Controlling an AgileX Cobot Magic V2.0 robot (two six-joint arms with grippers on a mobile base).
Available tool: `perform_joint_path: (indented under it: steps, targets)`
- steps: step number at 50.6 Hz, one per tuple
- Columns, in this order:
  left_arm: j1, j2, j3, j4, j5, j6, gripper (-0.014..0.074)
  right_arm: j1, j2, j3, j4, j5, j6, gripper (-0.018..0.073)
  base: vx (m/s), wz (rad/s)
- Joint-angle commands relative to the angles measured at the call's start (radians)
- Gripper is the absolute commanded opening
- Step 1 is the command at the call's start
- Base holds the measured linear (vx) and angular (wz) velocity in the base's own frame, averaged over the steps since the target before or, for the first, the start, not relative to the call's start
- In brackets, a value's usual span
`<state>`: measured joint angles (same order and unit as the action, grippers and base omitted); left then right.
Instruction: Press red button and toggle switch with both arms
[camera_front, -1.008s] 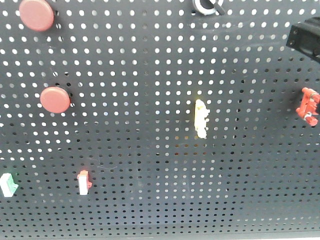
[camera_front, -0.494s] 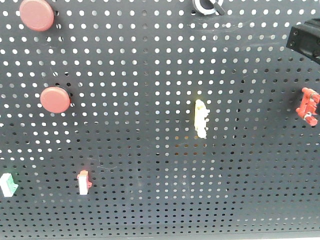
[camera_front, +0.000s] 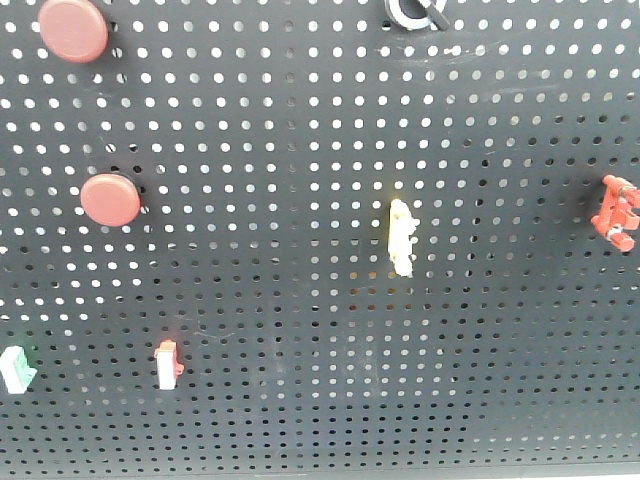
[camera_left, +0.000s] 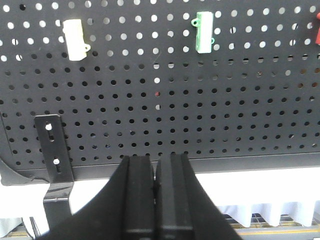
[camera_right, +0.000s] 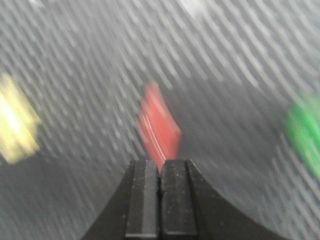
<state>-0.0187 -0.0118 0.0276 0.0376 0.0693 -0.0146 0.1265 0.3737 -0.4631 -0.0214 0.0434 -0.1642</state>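
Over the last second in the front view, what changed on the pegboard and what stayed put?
The black gripper that showed at the upper right edge has gone out of that view, leaving bare pegboard; it took hold of nothing visible. Both red buttons, the toggle switch, the pale yellow piece and the red-and-white rocker sit as before.

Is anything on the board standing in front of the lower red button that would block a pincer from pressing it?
Nothing visible does. The lower red button sits exposed on the perforated board, with only bare holes around it. Neither pincer shows in the front view, so how far either is from the button cannot be told.
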Motion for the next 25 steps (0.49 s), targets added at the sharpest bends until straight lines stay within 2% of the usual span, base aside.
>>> perform_joint_path:
  steps: [1,13,17,25]
  targets:
    - [-0.002,-0.005,0.027,-0.006,-0.077,-0.001,0.0001,-0.075,-0.125,0.181,-0.018,-0.063,0.005,0.0000,0.00,0.00]
    - [-0.002,-0.005,0.027,-0.006,-0.077,-0.001,0.0001,-0.203,-0.398,0.499,-0.010,-0.062,0.125,0.0000,0.00,0.00]
    - [-0.002,-0.008,0.027,-0.006,-0.069,-0.001,0.0000,-0.218,-0.395,0.501,-0.043,-0.004,0.116,0.0000,0.00,0.00]
    - [-0.002,-0.006,0.026,-0.006,-0.069,-0.001,0.0000,-0.207,-0.403,0.505,-0.053,-0.022,0.115,0.0000,0.00,0.00]
